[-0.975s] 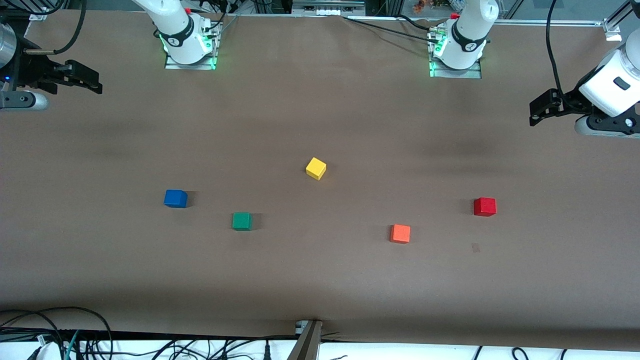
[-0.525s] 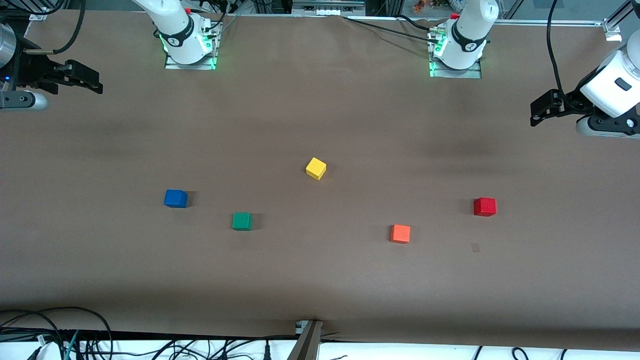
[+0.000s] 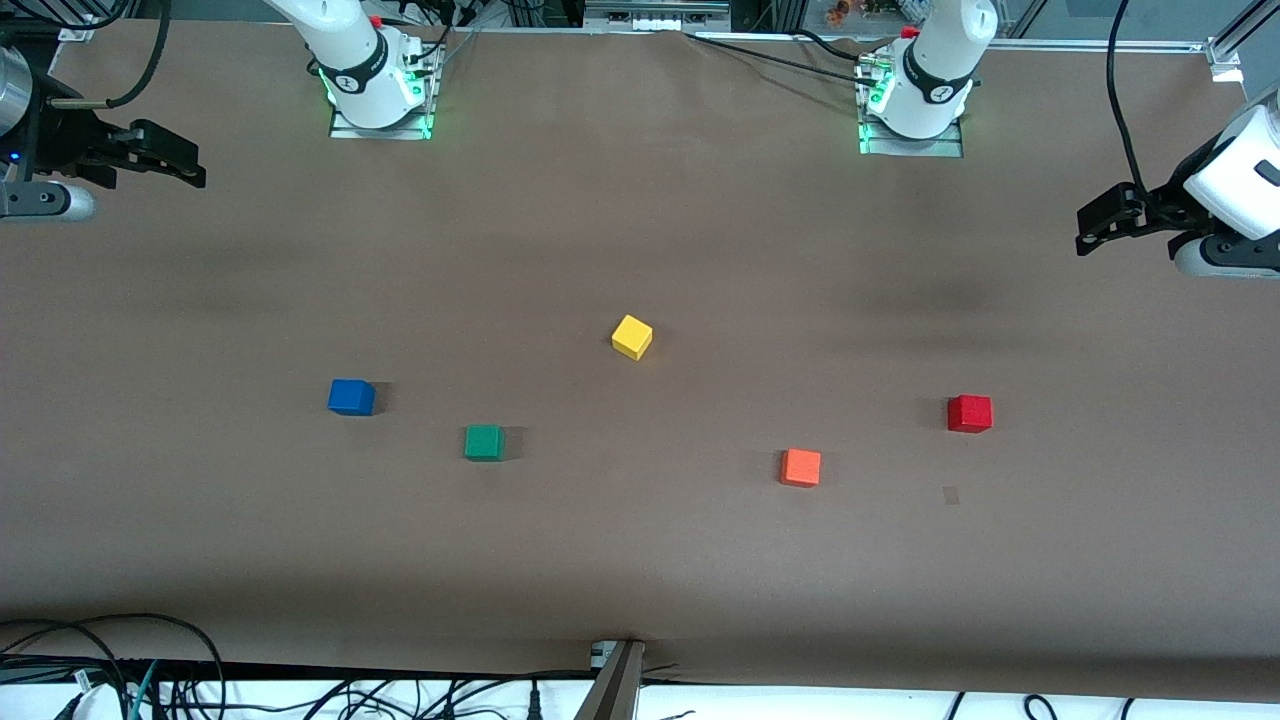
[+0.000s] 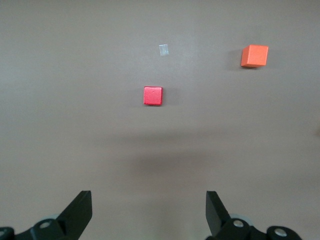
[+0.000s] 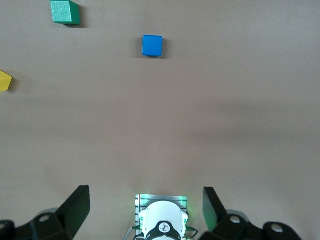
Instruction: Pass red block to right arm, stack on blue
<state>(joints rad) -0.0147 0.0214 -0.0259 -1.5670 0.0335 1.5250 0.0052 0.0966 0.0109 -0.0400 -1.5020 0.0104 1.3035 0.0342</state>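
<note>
The red block [image 3: 970, 413] [image 4: 153, 95] lies on the brown table toward the left arm's end. The blue cube [image 3: 351, 397] [image 5: 152, 45] lies toward the right arm's end. My left gripper [image 3: 1088, 225] [image 4: 148, 200] hangs open and empty high over the table's edge at its own end, well apart from the red block. My right gripper [image 3: 195, 165] [image 5: 145, 192] is open and empty too. It waits in the air over its own end of the table, away from the blue cube.
A yellow cube [image 3: 632, 337] sits mid-table. A green cube [image 3: 484, 442] lies beside the blue one, nearer the front camera. An orange cube [image 3: 800, 467] lies beside the red block, also nearer. A small tape mark [image 3: 951, 495] is near the red block.
My left gripper has drifted a little outward toward its own end of the table. The right arm and all the cubes have stayed put.
</note>
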